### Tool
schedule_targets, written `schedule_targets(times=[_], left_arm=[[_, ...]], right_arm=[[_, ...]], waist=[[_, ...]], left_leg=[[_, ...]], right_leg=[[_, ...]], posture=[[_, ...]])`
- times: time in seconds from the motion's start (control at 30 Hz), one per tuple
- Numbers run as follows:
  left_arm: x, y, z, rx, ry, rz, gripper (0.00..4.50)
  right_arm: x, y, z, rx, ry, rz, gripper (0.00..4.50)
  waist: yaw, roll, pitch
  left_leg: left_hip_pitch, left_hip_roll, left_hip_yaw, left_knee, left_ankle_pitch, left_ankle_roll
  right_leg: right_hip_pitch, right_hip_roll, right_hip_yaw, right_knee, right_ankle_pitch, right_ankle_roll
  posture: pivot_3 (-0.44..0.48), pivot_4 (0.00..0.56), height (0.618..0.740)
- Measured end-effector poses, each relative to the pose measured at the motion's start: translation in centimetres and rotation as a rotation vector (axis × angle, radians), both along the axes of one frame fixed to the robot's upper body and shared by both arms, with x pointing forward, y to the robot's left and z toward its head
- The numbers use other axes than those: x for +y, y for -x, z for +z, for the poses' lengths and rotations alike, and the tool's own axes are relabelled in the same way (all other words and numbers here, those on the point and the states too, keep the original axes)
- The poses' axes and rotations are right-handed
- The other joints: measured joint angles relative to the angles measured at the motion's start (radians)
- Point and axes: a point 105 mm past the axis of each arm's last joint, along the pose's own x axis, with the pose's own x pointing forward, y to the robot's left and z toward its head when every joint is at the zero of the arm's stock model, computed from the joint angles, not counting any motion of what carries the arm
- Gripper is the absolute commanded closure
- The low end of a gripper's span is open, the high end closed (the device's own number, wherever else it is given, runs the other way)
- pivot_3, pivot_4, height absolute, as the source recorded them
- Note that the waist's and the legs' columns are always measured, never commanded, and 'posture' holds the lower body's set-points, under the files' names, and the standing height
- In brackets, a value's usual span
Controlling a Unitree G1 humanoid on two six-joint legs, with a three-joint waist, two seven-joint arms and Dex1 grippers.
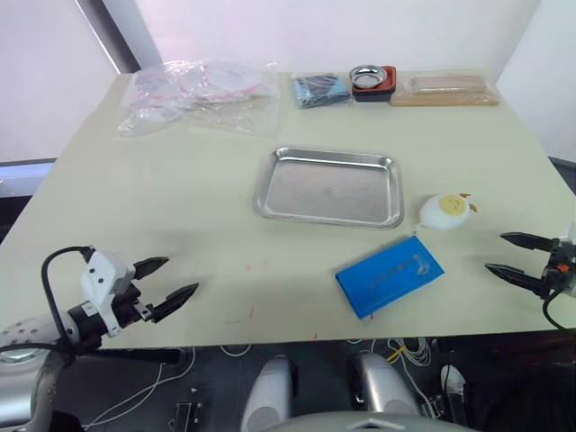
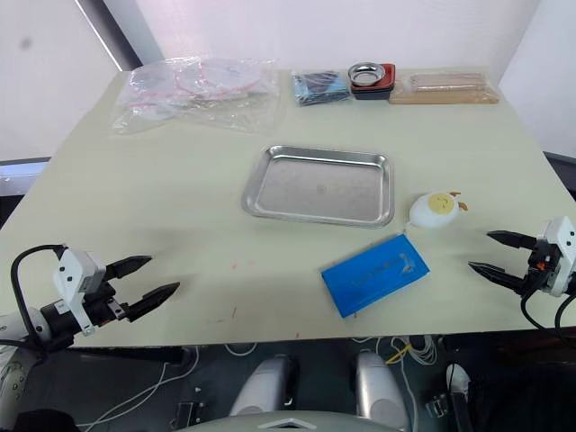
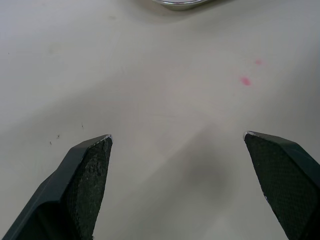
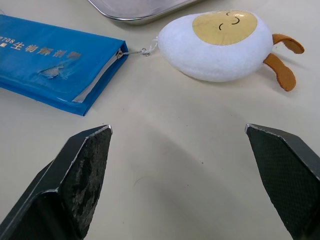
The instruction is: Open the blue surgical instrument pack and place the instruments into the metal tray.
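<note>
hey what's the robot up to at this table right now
Nothing is being handled at this moment. The blue surgical instrument pack lies closed on the table, just in front of the empty metal tray, with an egg-shaped plush toy beside it. The left gripper and right gripper hover open near the table's front edge, the right one nearer the pack.

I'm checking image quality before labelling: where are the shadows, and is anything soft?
Left wrist view: a soft shadow lies on the table between the open left gripper fingers. Right wrist view: the blue surgical instrument pack and egg-shaped plush toy look sharp.
</note>
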Motion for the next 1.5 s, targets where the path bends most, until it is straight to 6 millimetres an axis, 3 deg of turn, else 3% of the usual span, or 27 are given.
schedule_targets(times=[0.37, 0.6, 0.73, 0.77, 0.87, 0.9, 0.93, 0.97, 1.03, 1.13, 1.2, 1.5], left_arm=[[-0.2, 0.5, -0.3, 0.009, 0.000, -0.006, 0.00], [-2.3, 1.7, -1.0, 0.101, 0.009, -0.131, 0.00], [-4.6, 1.4, -0.7, 0.097, 0.054, -0.225, 0.00], [-5.0, 1.3, -0.6, 0.094, 0.060, -0.242, 0.00], [-6.1, 0.9, -0.7, 0.098, 0.078, -0.283, 0.69], [-7.3, 0.7, -1.0, 0.100, 0.098, -0.321, 1.24], [-7.6, 0.6, -1.0, 0.099, 0.106, -0.333, 1.24], [-8.5, 0.5, -1.2, 0.106, 0.118, -0.366, 1.92], [-9.1, 0.4, -1.2, 0.109, 0.123, -0.396, 2.47], [-10.7, 0.2, -1.4, 0.118, 0.135, -0.476, 3.86], [-11.2, 0.2, -1.5, 0.122, 0.139, -0.506, 4.44], [-13.6, 0.5, -2.0, 0.150, 0.158, -0.622, 4.44]], right_arm=[[0.5, 0.4, -0.2, 0.023, 0.009, 0.011, 0.02], [1.6, -0.4, -0.8, 0.020, 0.041, 0.008, 0.02], [2.8, -0.8, -1.7, 0.032, 0.054, 0.020, 0.02], [2.8, -0.9, -1.6, 0.029, 0.060, 0.021, 0.26], [3.2, -1.2, -1.5, 0.023, 0.068, 0.030, 1.11], [3.8, -1.6, -1.4, 0.012, 0.070, 0.046, 1.60], [4.0, -1.7, -1.4, 0.008, 0.071, 0.052, 1.60], [4.3, -1.9, -1.4, 0.006, 0.076, 0.058, 2.29], [4.5, -2.0, -1.5, 0.008, 0.079, 0.067, 2.90], [5.7, -2.3, -1.9, 0.015, 0.071, 0.104, 4.35], [6.1, -2.2, -2.4, 0.033, 0.077, 0.125, 4.50], [8.1, -1.8, -3.1, 0.043, 0.060, 0.190, 4.50]], waist=[[-0.001, 0.000, 0.000], [-0.001, 0.000, 0.000], [0.001, 0.000, 0.000], [0.001, 0.000, 0.000], [0.001, 0.000, 0.000], [0.000, 0.000, 0.000], [0.000, 0.000, 0.000], [0.000, 0.000, 0.000], [0.000, 0.000, 0.000], [0.000, 0.000, 0.000], [0.000, 0.000, 0.000], [0.000, 0.000, 0.000]], left_leg=[[0.000, 0.000, 0.001, 0.000, 0.000, 0.000], [0.000, 0.000, 0.001, 0.000, 0.000, 0.000], [0.000, 0.000, 0.001, 0.000, 0.000, 0.000], [0.000, 0.000, 0.001, 0.000, 0.000, 0.000], [0.000, 0.000, 0.001, 0.000, 0.000, 0.000], [0.000, 0.000, 0.001, 0.000, 0.000, 0.000], [0.000, 0.000, 0.001, 0.000, 0.000, 0.000], [0.000, 0.000, 0.001, 0.000, 0.000, 0.000], [0.000, 0.000, 0.001, 0.000, 0.000, 0.000], [0.000, 0.000, 0.000, 0.000, 0.000, 0.000], [0.000, 0.000, 0.000, 0.000, 0.000, 0.000], [0.000, 0.000, 0.000, 0.001, 0.000, 0.000]], right_leg=[[0.000, 0.000, 0.001, 0.000, 0.000, 0.000], [0.000, 0.001, 0.001, 0.000, 0.000, 0.000], [0.000, 0.000, 0.001, 0.000, 0.000, 0.001], [0.000, 0.000, 0.001, 0.000, 0.001, 0.002], [0.000, 0.000, 0.001, 0.000, 0.001, 0.002], [0.000, 0.001, 0.001, 0.000, 0.001, 0.002], [0.000, 0.001, 0.001, 0.000, 0.001, 0.002], [0.000, 0.001, 0.001, 0.000, 0.001, 0.002], [0.000, 0.001, 0.001, 0.000, 0.002, 0.002], [0.000, 0.001, 0.001, 0.000, 0.002, 0.002], [0.000, 0.001, 0.001, 0.000, 0.002, 0.002], [0.000, 0.001, 0.001, 0.001, 0.002, 0.003]], posture=[[0.000, 0.150, 0.740], [0.000, 0.150, 0.740], [0.000, 0.150, 0.740], [0.000, 0.150, 0.740], [0.000, 0.150, 0.740], [0.000, 0.150, 0.740], [0.000, 0.150, 0.740], [0.000, 0.150, 0.740], [0.000, 0.150, 0.740], [0.000, 0.150, 0.740], [0.000, 0.150, 0.740], [0.000, 0.150, 0.740]])
